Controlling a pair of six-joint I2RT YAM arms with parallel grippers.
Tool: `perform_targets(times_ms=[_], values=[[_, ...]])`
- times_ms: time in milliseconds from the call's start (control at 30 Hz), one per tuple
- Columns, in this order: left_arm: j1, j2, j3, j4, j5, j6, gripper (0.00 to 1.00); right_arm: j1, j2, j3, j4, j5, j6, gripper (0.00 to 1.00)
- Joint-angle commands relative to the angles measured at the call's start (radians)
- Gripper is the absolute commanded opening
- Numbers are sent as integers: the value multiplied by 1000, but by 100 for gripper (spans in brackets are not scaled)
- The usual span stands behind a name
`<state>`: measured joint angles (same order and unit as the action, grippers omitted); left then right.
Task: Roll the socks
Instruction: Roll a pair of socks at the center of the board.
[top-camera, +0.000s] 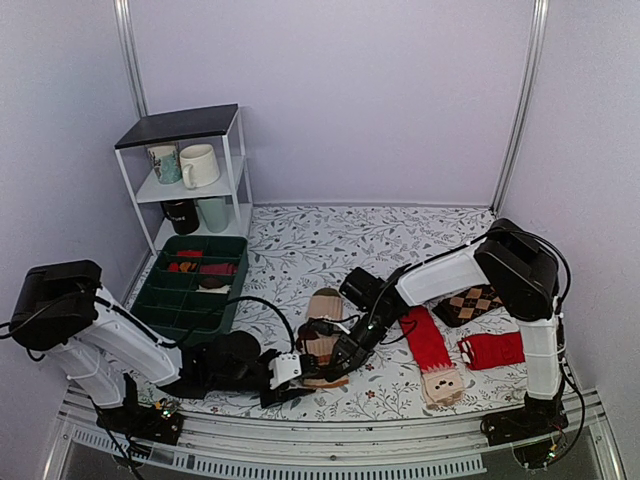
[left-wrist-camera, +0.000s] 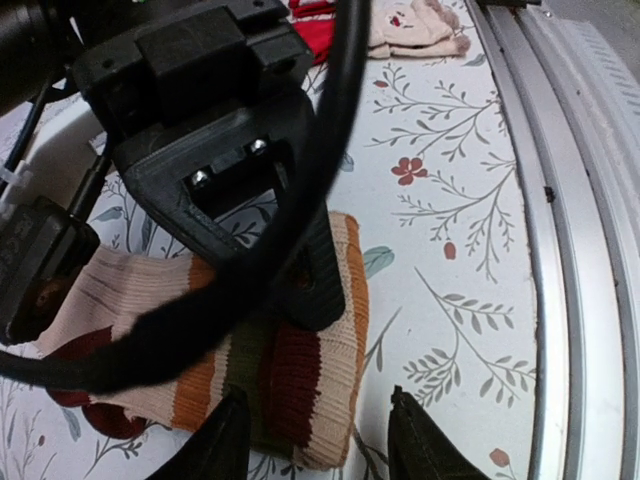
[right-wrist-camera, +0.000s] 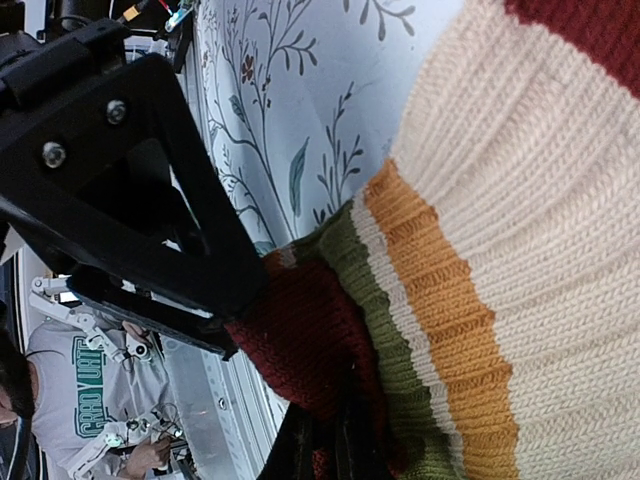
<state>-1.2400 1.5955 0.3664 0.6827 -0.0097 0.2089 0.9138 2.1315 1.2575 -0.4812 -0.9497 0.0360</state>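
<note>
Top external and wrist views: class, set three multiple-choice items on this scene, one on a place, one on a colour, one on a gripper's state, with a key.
1. The green tray stands: A) at left, before the shelf; B) at the right edge; C) between the arm bases.
2. The striped sock has bands of: A) blue and purple; B) black and yellow; C) maroon, green and orange.
3. The left gripper is: A) shut on the tray; B) open, fingers apart at the sock's end; C) out of view.
Key: A, the top view shows it at left by the shelf. C, both wrist views show those bands. B, its fingers stand apart in its wrist view.
</note>
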Motion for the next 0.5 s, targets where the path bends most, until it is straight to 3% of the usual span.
perform_targets(times_ms=[0, 300, 467], values=[[-21, 36, 22, 36, 31, 3, 49, 1, 106, -59, -165, 204, -13, 0], [-22, 99, 69, 20, 26, 4, 47, 1, 109, -61, -165, 191, -10, 0], [-22, 111, 80, 0, 38, -7, 29, 1, 110, -63, -159, 185, -5, 0]])
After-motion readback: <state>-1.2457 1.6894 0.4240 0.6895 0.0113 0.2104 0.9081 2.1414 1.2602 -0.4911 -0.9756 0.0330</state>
